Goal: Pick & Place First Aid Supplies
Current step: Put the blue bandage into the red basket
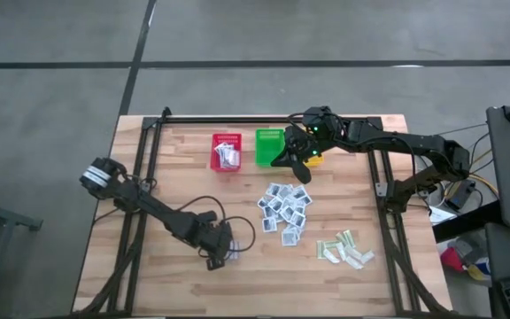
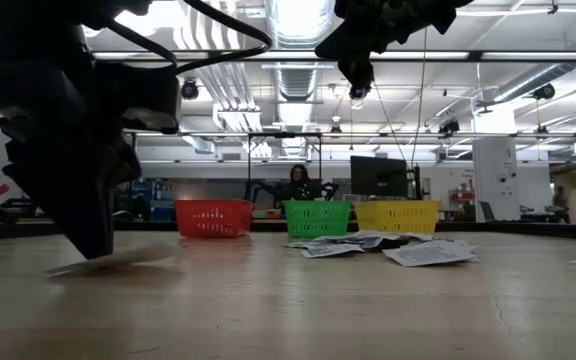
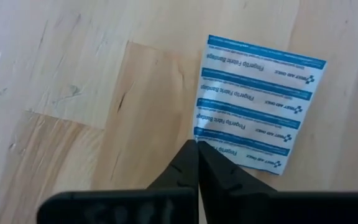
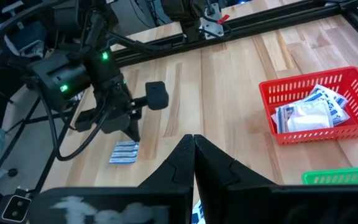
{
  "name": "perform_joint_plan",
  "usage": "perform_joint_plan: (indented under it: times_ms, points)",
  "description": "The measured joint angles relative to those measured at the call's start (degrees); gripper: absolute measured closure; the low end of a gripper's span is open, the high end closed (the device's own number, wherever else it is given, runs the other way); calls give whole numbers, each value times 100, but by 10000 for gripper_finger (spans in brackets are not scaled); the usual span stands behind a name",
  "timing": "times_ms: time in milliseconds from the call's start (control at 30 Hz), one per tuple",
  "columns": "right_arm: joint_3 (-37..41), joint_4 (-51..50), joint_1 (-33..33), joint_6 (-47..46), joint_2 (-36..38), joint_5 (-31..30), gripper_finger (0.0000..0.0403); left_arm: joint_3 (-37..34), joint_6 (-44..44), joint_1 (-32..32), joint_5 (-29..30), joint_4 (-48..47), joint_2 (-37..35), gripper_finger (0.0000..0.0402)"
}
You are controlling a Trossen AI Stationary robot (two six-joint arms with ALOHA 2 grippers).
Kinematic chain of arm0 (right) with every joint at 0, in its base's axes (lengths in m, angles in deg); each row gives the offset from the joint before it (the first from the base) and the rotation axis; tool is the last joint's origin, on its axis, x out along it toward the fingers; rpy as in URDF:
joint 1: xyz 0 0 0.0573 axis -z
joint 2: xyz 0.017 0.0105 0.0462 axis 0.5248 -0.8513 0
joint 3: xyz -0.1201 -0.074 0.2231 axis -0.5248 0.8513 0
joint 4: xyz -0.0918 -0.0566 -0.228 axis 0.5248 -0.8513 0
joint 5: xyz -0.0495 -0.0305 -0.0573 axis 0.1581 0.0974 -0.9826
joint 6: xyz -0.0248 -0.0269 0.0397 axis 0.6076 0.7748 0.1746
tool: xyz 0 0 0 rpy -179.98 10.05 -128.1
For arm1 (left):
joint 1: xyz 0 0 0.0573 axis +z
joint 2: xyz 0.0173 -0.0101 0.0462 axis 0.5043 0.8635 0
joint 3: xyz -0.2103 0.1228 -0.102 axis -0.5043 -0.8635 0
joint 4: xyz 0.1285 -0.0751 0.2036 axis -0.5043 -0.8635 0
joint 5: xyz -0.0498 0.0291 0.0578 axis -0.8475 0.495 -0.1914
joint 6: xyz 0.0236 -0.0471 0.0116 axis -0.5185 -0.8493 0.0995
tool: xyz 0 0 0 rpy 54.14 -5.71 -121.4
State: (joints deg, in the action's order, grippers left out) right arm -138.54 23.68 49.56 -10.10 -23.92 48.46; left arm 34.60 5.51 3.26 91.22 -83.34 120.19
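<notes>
Wooden table [image 1: 175, 168]: bears all items. Left gripper [image 3: 197, 144]: lowered to the near-left tabletop, fingers clenched together at the edge of a blue-striped white packet [image 3: 257, 102] lying flat, its bulk beyond the tips. Right gripper [image 4: 194, 140]: clenched, empty, above the baskets.

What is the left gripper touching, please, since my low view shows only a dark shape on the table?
Observer: The left gripper is shut, its tips at the edge of a blue-striped packet lying flat.
Operator: Where is the right gripper?
Observer: The right gripper hangs shut beside the green basket.
Operator: Is anything sorted?
Observer: The red basket holds several packets.
</notes>
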Motion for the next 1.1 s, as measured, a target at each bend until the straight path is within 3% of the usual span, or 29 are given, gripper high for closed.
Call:
perform_joint_plan:
  times_ms: [133,333,500,867,1100]
  points:
    - [0,-5,0,-38,-1,2,394,38,38,0,135,-258,-344,401]
    - [0,-123,-2,-137,-1,40,394,17,50,-4,1045,-655,-1406,402]
    - [0,-125,-2,-219,-1,787,394,27,284,12,1783,-433,-2257,401]
    - [0,291,-62,-90,-1,2965,394,22,1844,69,1353,1019,-3331,401]
    - [0,735,-169,-350,-1,3143,394,18,1885,96,1348,1023,-3323,401]
